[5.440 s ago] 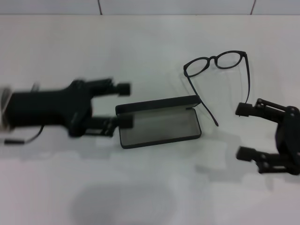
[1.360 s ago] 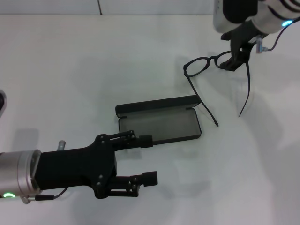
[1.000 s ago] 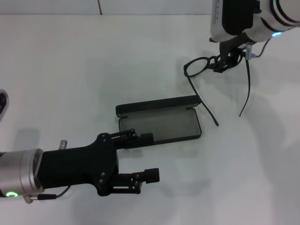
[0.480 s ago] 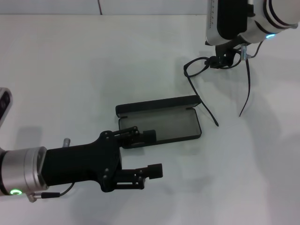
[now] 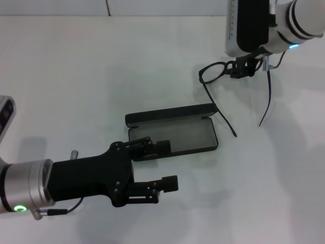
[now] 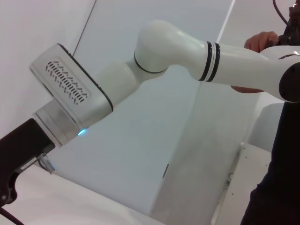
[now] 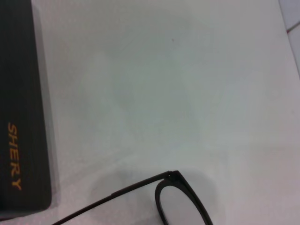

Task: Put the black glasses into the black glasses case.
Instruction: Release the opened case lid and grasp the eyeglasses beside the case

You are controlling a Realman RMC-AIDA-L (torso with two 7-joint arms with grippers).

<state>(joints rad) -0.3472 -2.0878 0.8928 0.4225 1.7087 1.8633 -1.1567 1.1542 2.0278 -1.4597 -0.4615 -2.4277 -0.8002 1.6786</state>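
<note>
In the head view, the black glasses stand on the white tabletop at about one o'clock, temples unfolded and trailing toward the robot, one passing just beside the far right corner of the black glasses case. The case lies open at the centre, lid tilted back along its far edge and grey lining facing up, so it is ready to receive the frames. The right gripper hangs down at the bridge and right lens of the glasses; it looks placed for a pinch there, likely because the bridge is the stiffest part and leaves the temples free, but whether its jaws have closed on the frame I cannot tell. The left gripper is at seven o'clock, jaws spread wide and holding nothing, its far finger over the case's near left corner, perhaps to steady the case. The left wrist view shows only the right arm against a wall and part of a person, with nothing of the task. The right wrist view shows part of the closer rim and one temple of the glasses on the tabletop, and the case's lid with its orange lettering, apart from the frame.
</note>
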